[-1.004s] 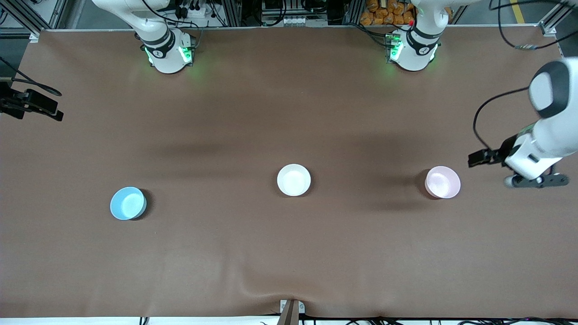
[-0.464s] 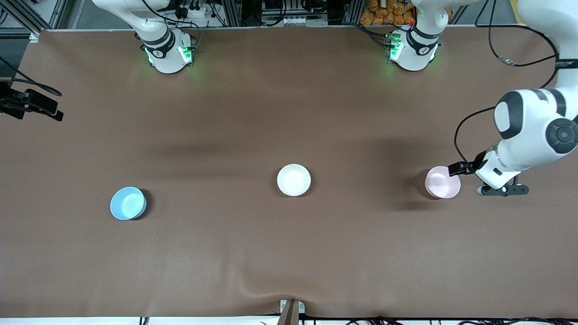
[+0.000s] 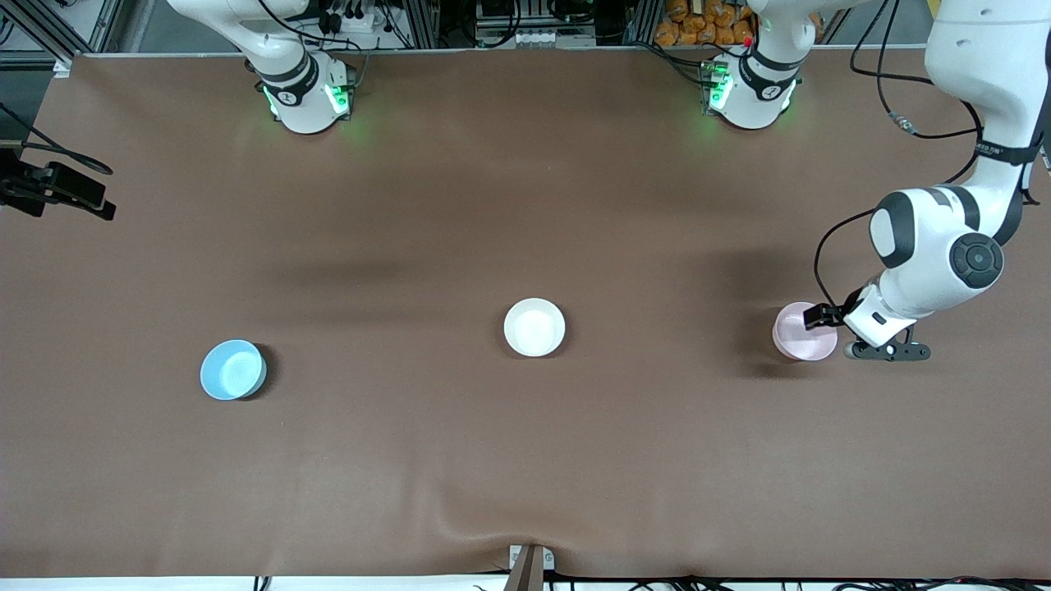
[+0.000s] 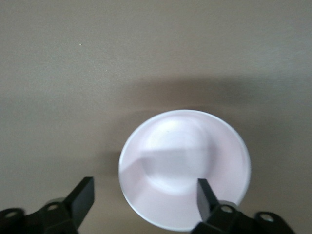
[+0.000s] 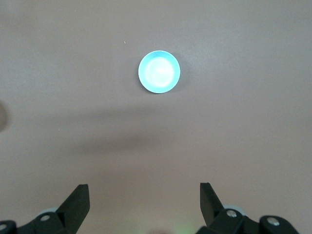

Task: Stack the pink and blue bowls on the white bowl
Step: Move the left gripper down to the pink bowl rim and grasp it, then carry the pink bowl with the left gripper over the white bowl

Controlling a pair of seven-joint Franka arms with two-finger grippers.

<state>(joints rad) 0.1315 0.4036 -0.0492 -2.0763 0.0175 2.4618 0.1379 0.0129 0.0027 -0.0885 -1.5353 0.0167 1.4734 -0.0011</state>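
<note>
The pink bowl stands toward the left arm's end of the table. My left gripper is open and low at its rim, one finger over the bowl's inside and the other outside it. The white bowl sits mid-table. The blue bowl lies toward the right arm's end. My right gripper waits open, high over bare cloth, with nothing between its fingers; the front view shows it at the left edge.
Both robot bases stand along the edge farthest from the front camera. My black right gripper juts in at the right arm's end. A metal bracket sits at the nearest edge, by a wrinkle in the brown cloth.
My left arm has swung in from the table's end and come down to the pink bowl's rim. The bowls and the right arm have not moved.
</note>
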